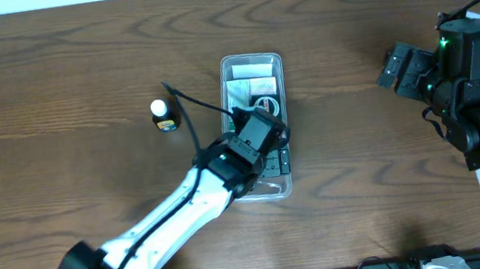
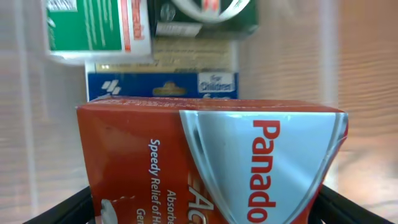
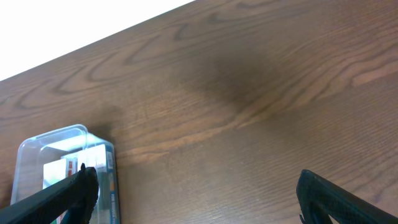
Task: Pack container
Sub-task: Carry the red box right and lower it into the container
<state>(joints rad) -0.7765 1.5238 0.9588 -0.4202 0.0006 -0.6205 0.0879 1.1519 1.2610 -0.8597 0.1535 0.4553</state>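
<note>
The clear plastic container (image 1: 250,62) lies in the middle of the table, long side running front to back. It holds several small boxes, among them a green and white one (image 2: 99,28) and a blue one (image 2: 161,85). My left gripper (image 1: 264,141) is over the container's near half, open around a red Panadol box (image 2: 211,162) that fills the left wrist view. My right gripper (image 1: 396,67) is open and empty above bare table at the right. In the right wrist view the container (image 3: 62,158) shows at the lower left.
A small bottle with a white cap (image 1: 161,115) stands left of the container. A black cable (image 1: 191,113) runs from the left arm past it. The table's far edge runs along the top.
</note>
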